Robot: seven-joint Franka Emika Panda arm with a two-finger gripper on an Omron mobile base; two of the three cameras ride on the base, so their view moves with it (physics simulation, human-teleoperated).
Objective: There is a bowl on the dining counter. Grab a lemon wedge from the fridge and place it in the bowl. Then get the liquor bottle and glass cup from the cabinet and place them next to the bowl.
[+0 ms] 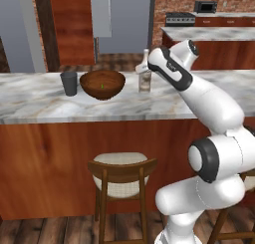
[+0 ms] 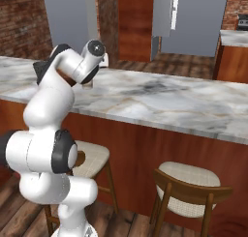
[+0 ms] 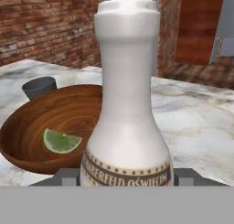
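1. Glass cup [image 1: 69, 83]: dark grey tumbler, stood upright on the dining counter [image 1: 40, 103], farthest to the gripper's left and beyond the bowl's far rim as seen in the hand view; well apart from the gripper.
2. Bowl [image 1: 112, 88]: wide, reddish-brown, wooden-looking, stood just beside the cup, between it and the gripper, to the gripper's left and near it.
3. Lemon wedge [image 3: 61, 141]: small yellow-green piece, laid inside the bowl on its inner floor, left of the gripper and slightly ahead of it.
4. Liquor bottle [image 3: 128, 104]: pale, narrow-necked, with a brown lettered band round its body; held upright above the counter just right of the bowl, directly between the jaws.
5. Gripper [image 3: 127, 176]: held level at the bottle's upper body; grey fingertips [image 3: 68, 176] were seen laid against either side of the bottle with no gap visible, so the jaws were taken as pinched on it.
6. Stool [image 1: 122, 171]: wooden, pale-cushioned, stood on the floor before the counter's wood front, well below the gripper.
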